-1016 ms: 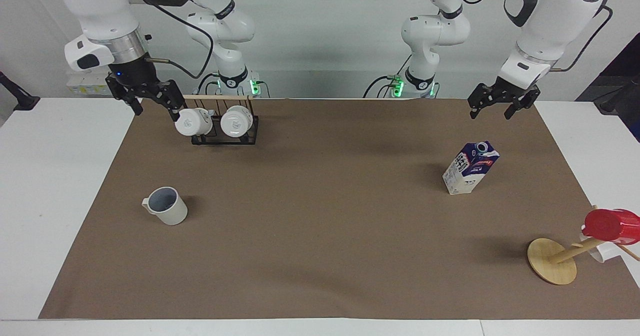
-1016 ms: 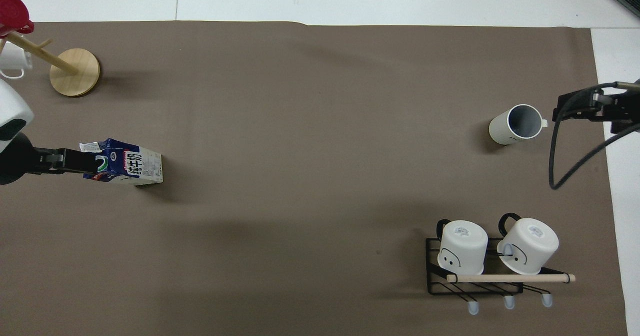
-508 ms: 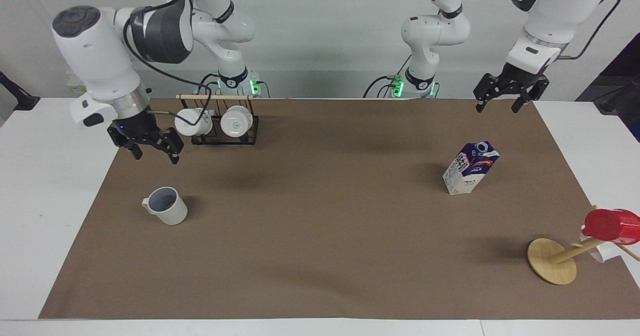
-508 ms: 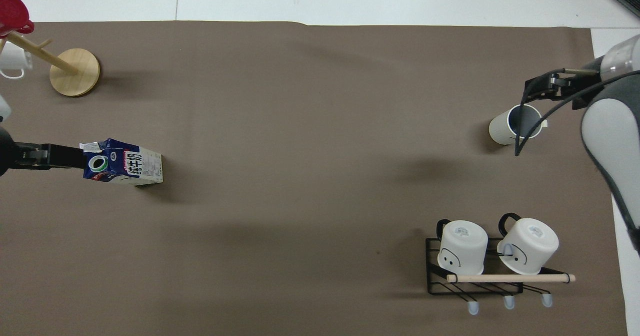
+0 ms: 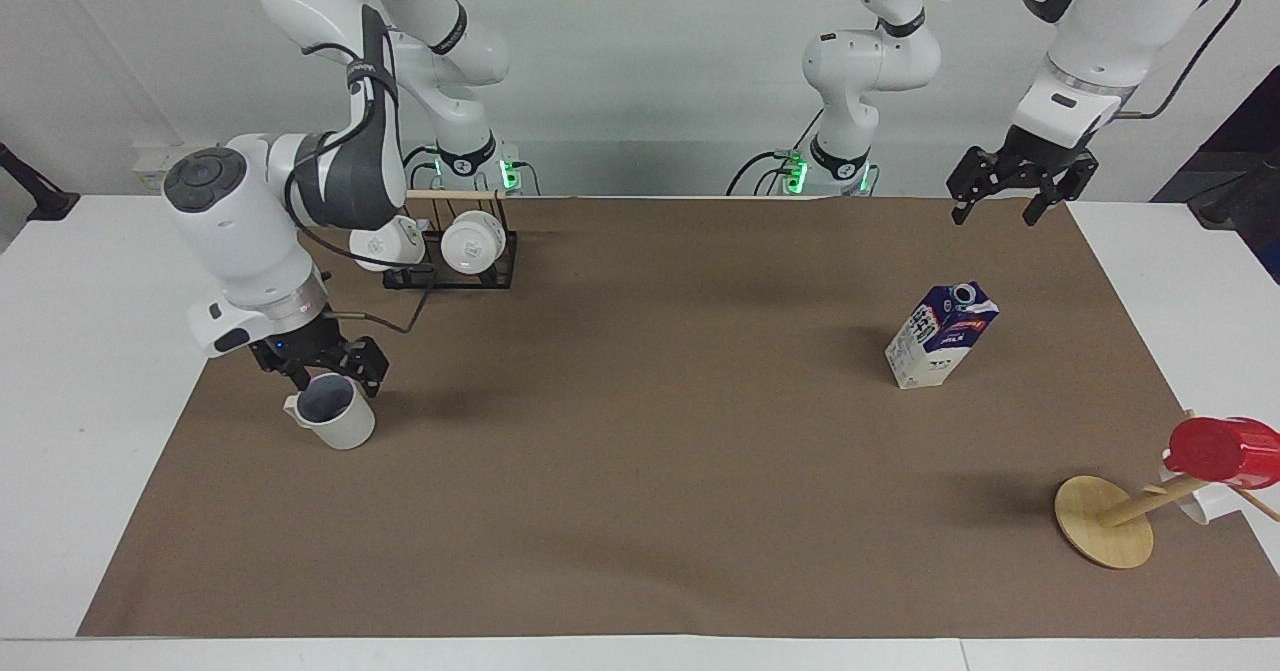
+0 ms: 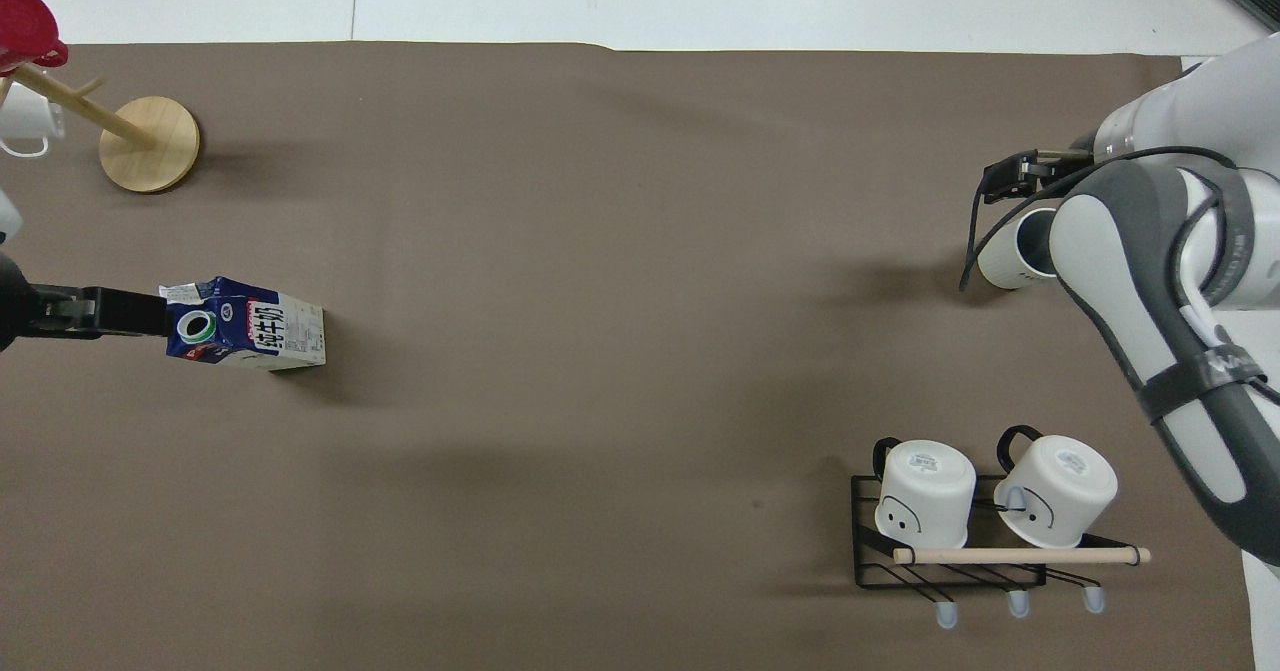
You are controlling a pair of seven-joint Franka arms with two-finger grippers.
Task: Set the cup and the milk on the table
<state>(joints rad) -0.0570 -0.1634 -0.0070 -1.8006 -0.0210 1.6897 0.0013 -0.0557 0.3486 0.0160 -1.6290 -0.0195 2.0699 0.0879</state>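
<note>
Brown paper sheet, cup upright, milk upright

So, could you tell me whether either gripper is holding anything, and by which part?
Nothing is held. The right gripper is open at the cup; the left gripper waits open, above the milk.

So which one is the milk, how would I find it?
Start at the brown paper that covers the table and go toward the left arm's end. The milk stands alone there, nearer to the robots than the wooden stand with the red cup. It is the only carton: dark blue on top, white below, with a round spout.
</note>
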